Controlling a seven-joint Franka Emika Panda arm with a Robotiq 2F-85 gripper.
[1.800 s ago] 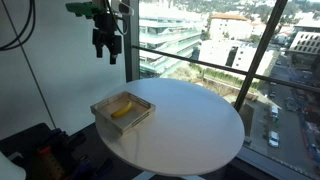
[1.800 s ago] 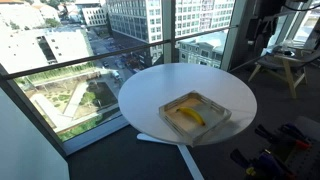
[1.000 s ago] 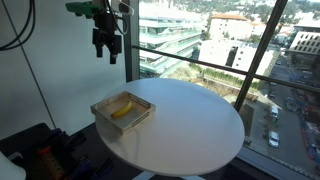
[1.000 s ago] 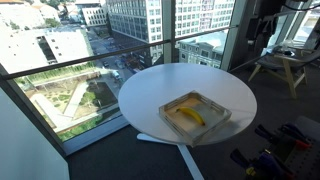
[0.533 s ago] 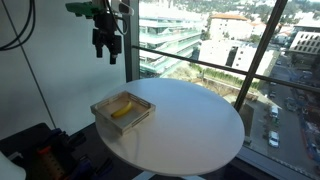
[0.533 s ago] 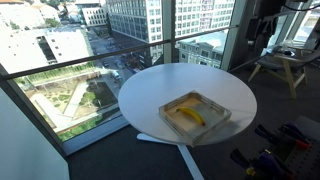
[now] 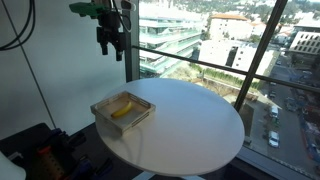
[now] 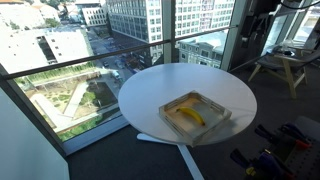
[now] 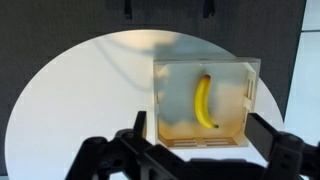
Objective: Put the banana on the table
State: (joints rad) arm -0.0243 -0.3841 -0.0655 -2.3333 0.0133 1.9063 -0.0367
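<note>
The arm has shifted slightly since a moment ago, though it hangs high above the scene. I read that as a first stir, not yet a descent. Its black fingers (image 9: pixel 285 150) are spread wide, with nothing between them. The small curved yellow banana (image 9: pixel 205 102) lies inside the shallow square cream-coloured tray (image 9: pixel 200 64), which stands near the rim of the round white-topped counter (image 7: pixel 190 125). The task looks barely begun — the reach down to the fruit, the lift out and the set-down on bare counter all remain.
</note>
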